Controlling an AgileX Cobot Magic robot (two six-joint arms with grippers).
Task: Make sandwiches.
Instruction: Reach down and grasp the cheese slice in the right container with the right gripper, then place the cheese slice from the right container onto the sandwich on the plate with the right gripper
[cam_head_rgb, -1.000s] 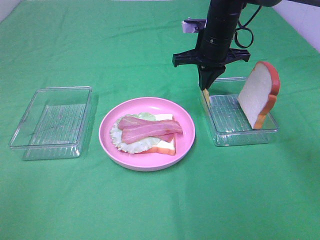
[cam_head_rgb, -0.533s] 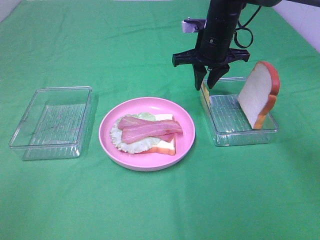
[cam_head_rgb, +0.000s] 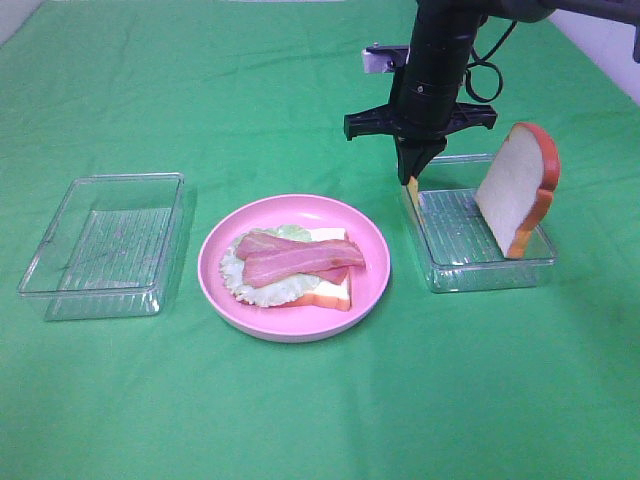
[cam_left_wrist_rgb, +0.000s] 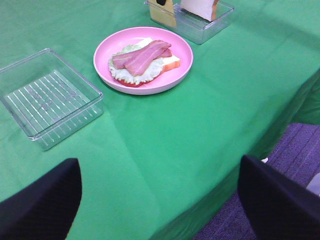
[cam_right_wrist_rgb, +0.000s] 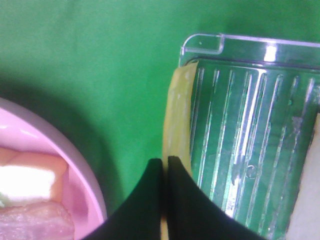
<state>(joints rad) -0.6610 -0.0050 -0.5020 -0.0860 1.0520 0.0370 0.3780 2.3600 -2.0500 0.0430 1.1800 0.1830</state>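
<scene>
Your right pincer (cam_head_rgb: 412, 178) is pinched shut on the cheese (cam_right_wrist_rgb: 177, 110) edge, at the left wall of the right tray (cam_head_rgb: 490, 280). Your left pincer (cam_left_wrist_rgb: 157, 162) gapes wide, empty.

You are inspecting a staged robot test station — a table draped in green cloth (cam_head_rgb: 320, 420), a toy sandwich (cam_head_rgb: 300, 262) on a pink plate (cam_head_rgb: 370, 270), clear plastic trays (cam_head_rgb: 100, 300) — purple carpet (cam_left_wrist_rgb: 295, 145) below.
</scene>
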